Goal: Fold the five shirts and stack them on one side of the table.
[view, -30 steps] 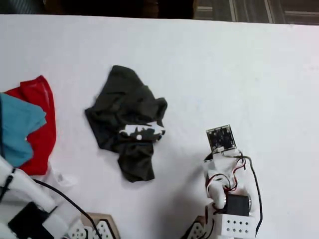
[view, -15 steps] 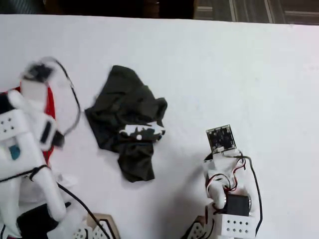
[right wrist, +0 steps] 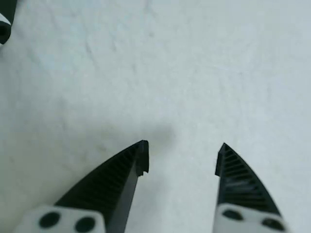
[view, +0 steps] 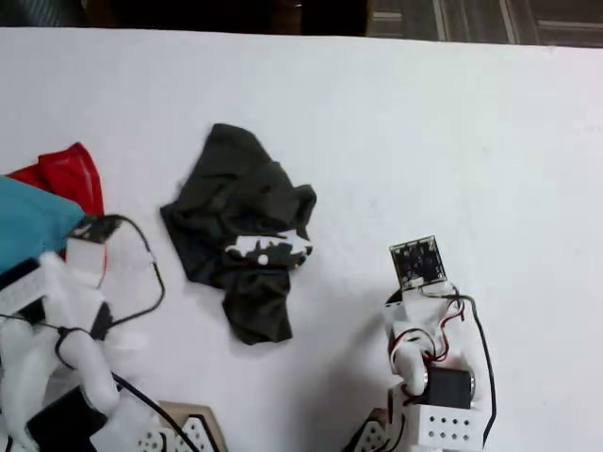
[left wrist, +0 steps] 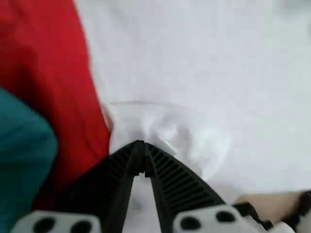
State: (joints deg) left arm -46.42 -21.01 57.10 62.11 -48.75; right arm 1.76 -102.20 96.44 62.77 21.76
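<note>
1. Table (view: 452, 122): a white surface that fills the high view from edge to edge.
2. Black shirt (view: 240, 235): lies crumpled and unfolded just left of centre in the high view, with a small white patch showing in its folds. It is apart from both arms. One dark corner of it (right wrist: 4, 24) shows at the edge of the right wrist view, well away from the fingers there.
3. Red shirt (view: 68, 174): lies at the left edge of the high view, partly under the teal shirt (view: 28, 226), which overlaps it from the left. Both also appear in the left wrist view, red (left wrist: 43, 73) beside teal (left wrist: 22, 155).
4. White shirt (left wrist: 165, 131): wrinkled cloth on the table, its edge touching the red shirt.
5. Left arm (view: 66, 301): stands in the lower left of the high view, next to the red and teal shirts.
6. Left gripper (left wrist: 142, 148): its fingers are closed tip to tip, right at the puckered white cloth. Whether any cloth is pinched between them cannot be told.
7. Right arm (view: 424, 330): stands in the lower right of the high view, right of the black shirt and clear of it.
8. Right gripper (right wrist: 182, 150): its fingers are spread wide over bare table and hold nothing.
</note>
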